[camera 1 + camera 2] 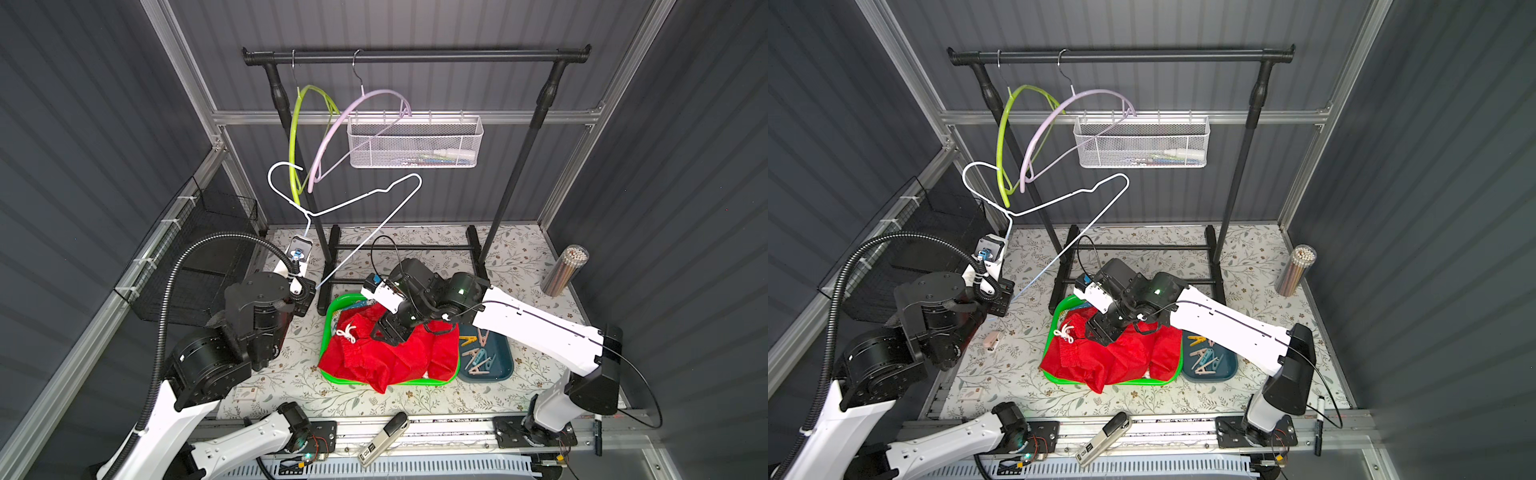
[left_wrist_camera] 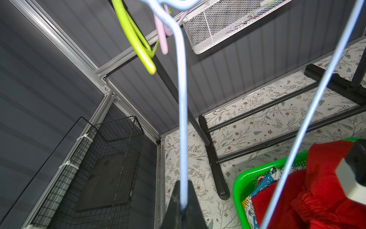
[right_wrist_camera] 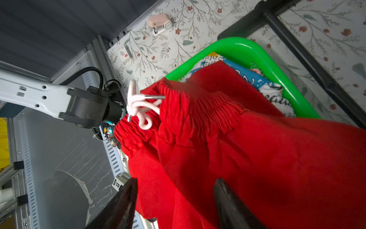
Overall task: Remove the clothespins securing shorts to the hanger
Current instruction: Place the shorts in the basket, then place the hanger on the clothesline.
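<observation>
Left gripper (image 2: 183, 206): shut on the white hanger (image 2: 182, 119), gripping the wire near one lower corner. The hook tilts up towards the rail (image 1: 415, 55). We see no fabric and no pegs on the wire. We judge this hold is meant to keep the bare hanger off the table.

Right gripper (image 3: 176, 184): jaws well apart and pointing down, just above the red shorts (image 1: 386, 357), with nothing clamped between them. The shorts lie heaped in the green basket (image 3: 237, 42), drawstring up, on top of a printed pair (image 3: 243, 74). One fold spills over the front rim.

Clothespins (image 1: 478, 355): collected in the blue tray (image 1: 503, 359) just beside the basket, under the right forearm. By the look of it, unpinning is done for this hanger.

Clearances:
- The hanger's long bar slopes down close to the basket's rear corner and the rack's foot.
- The green hanger (image 2: 138, 49) and lilac hanger (image 2: 163, 39) crowd the hook's end.
- There is free table in front of the basket, and room straight up for the right wrist.
</observation>
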{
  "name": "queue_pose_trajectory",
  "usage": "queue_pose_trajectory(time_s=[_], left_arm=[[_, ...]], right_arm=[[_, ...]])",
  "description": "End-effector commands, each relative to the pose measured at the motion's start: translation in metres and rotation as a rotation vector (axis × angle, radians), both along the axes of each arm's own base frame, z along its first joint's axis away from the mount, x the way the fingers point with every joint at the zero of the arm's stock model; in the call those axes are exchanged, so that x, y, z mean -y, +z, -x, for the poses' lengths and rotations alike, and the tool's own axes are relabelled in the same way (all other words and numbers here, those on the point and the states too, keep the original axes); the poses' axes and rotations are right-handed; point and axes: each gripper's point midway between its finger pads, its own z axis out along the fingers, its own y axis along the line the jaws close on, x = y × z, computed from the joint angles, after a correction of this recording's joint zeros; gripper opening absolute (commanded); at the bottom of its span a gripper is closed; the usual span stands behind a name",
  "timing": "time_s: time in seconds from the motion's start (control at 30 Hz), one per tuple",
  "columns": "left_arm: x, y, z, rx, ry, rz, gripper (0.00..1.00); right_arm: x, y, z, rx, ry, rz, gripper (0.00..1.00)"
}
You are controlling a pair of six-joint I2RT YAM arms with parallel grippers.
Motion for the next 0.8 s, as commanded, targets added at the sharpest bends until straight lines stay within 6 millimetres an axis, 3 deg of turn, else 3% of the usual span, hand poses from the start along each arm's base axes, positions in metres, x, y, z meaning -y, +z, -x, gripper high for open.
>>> queue_pose_trajectory(time_s=[0.0,0.17,0.33,0.5,0.77], left_arm=[[0.000,0.009,0.000,0.015,-0.002,0.027,0.00],[0.002,0.007,-0.001,0.007,-0.005,0.015,0.00],[0.006,-0.001,-0.001,-0.027,-0.027,-0.006,0.00],[0.015,-0.012,0.001,-0.076,-0.082,-0.022,0.00],[0.027,-0.049,-0.001,-0.194,-0.114,-0.121,0.00]], right_arm=[[0.017,0.009,-0.005,0.078,0.000,0.065,0.63],[0.027,0.024,-0.005,0.137,-0.010,0.040,0.63],[0.056,0.037,-0.015,0.231,-0.093,0.041,0.65],[0.107,0.047,-0.034,0.280,-0.261,0.032,0.65],[0.187,0.087,-0.050,0.361,-0.494,-0.080,0.69]])
